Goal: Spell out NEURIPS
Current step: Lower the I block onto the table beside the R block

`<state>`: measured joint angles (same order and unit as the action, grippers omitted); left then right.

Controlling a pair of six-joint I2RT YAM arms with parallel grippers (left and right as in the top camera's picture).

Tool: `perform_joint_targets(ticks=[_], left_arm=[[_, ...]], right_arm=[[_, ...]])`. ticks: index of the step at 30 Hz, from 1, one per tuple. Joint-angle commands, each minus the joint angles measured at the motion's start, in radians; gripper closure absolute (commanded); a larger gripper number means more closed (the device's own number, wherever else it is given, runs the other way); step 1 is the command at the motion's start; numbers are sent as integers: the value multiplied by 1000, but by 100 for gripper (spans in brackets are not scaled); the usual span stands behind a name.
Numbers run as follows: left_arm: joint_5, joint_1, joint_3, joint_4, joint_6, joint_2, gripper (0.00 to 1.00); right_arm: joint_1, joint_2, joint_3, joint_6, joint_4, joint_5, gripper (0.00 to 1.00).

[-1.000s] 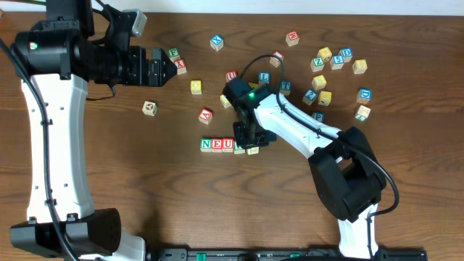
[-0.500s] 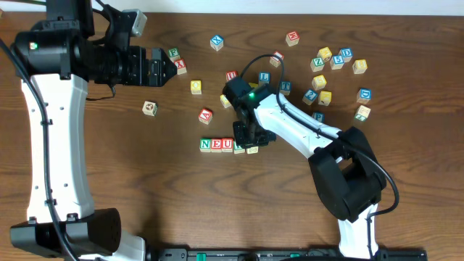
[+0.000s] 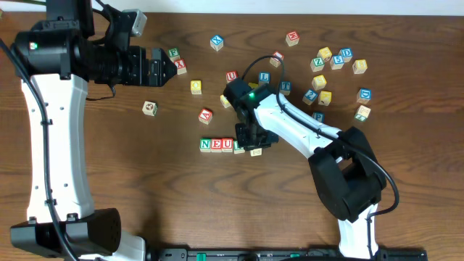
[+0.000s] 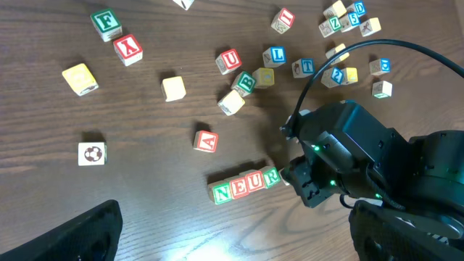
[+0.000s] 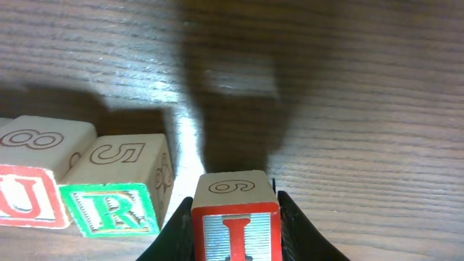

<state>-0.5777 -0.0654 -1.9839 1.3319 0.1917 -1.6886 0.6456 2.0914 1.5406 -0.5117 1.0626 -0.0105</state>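
The right pincer (image 5: 235, 226) pinches the I cube (image 5: 235, 230), one finger (image 5: 176, 230) on each side face. The red I faces the wrist camera and the top face shows an 8. I cannot tell whether the cube rests on the table (image 3: 130, 188) or hangs just above it.

In the wrist view, the R cube (image 5: 110, 209) lies at 9 o'clock from the I cube. It is just beside it, with a thin strip of table showing between them. The R cube has a green letter and a 5 on top, and sits a little farther from the camera than the I cube. The red U cube (image 5: 25, 203) touches the R cube at its 9 o'clock.

Seen from overhead, the row runs from 9 o'clock to 3 o'clock. The N cube (image 3: 206, 144) comes first, then the E cube (image 3: 217, 144), the U cube and the R cube. They sit side by side, and the arm partly covers the R end. The left wrist view shows the four letters in full, reading NEUR.

The A cube (image 3: 206, 114) lies apart at 12 o'clock from the N cube. A ball cube (image 3: 149, 107) lies at 10 o'clock, farther off. Loose cubes (image 3: 319, 82) are scattered at 1 to 2 o'clock from the right pincer.

The left pincer (image 3: 165, 69) is spread wide and holds nothing. It is well apart from the row, at 10 o'clock.
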Motion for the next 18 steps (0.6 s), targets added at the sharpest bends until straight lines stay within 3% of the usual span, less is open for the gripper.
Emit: perform_joint_targets(ticks=[1, 18], left_arm=[[-9, -3, -16, 3, 14, 8, 2], [-9, -3, -16, 3, 14, 8, 2]], right_arm=[[-5, -33, -8, -27, 2, 42, 99], [5, -32, -8, -42, -61, 91, 99]])
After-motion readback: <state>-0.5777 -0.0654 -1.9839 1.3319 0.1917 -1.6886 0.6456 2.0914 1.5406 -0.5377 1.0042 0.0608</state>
